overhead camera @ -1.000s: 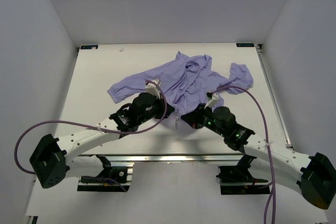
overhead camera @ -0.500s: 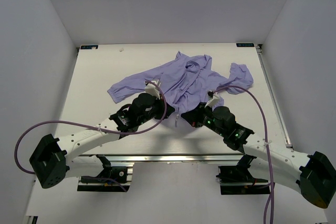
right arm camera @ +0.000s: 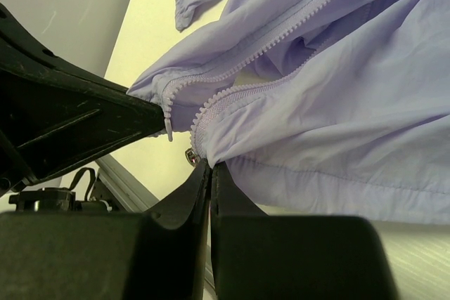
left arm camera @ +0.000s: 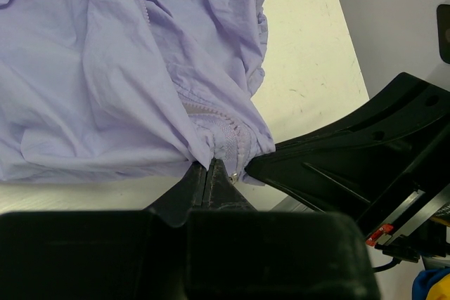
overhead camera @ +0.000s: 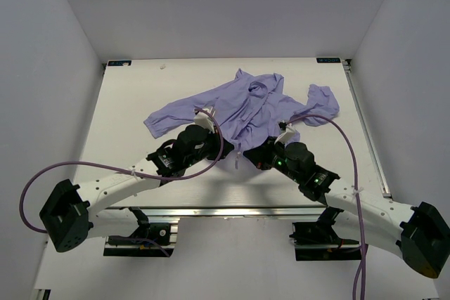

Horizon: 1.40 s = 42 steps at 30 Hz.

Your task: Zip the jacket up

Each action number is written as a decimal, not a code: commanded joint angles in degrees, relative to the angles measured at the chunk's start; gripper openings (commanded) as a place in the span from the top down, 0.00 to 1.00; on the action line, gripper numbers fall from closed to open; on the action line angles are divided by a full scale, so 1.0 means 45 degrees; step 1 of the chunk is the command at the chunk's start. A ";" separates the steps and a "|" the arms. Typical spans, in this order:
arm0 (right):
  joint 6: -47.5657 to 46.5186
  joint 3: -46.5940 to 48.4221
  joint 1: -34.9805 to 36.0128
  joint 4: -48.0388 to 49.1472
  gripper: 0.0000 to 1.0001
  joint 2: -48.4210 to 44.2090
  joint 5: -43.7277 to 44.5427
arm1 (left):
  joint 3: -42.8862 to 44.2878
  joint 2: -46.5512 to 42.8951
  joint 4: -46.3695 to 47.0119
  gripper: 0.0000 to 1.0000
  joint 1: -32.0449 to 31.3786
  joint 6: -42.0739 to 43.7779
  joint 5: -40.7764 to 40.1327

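Note:
The lavender jacket [overhead camera: 246, 103] lies wrinkled on the white table, front open, sleeves spread left and right. My left gripper [overhead camera: 230, 150] is shut on the jacket's bottom hem at one zipper edge; in the left wrist view [left arm camera: 209, 166] its jaws pinch the fabric beside the zipper teeth [left arm camera: 211, 114]. My right gripper [overhead camera: 247, 152] is shut on the other bottom hem corner; in the right wrist view [right arm camera: 209, 165] the zipper teeth [right arm camera: 232, 93] and a small metal slider [right arm camera: 190, 156] sit just above the jaws. The two grippers are close together at the hem.
The white table [overhead camera: 133, 96] has a metal rail along its near edge [overhead camera: 232, 212]. White walls enclose the left, right and back. Purple cables [overhead camera: 211, 128] loop over both arms. The other arm's black body fills the side of each wrist view [left arm camera: 351, 152].
The right gripper has shifted slightly left, closer to the left gripper, drawing the two hem corners together. The left arm has barely moved.

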 commanded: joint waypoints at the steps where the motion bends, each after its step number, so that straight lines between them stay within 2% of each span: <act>1: 0.0094 0.0445 -0.0062 0.0722 1.00 0.0119 0.0049 | -0.0011 -0.0099 0.0260 1.00 0.0021 -0.0080 0.0163; 42: 0.0368 0.0738 -0.0062 0.0722 1.00 0.0041 0.0127 | -0.0148 0.0253 -0.0091 1.00 0.0021 -0.0002 0.0045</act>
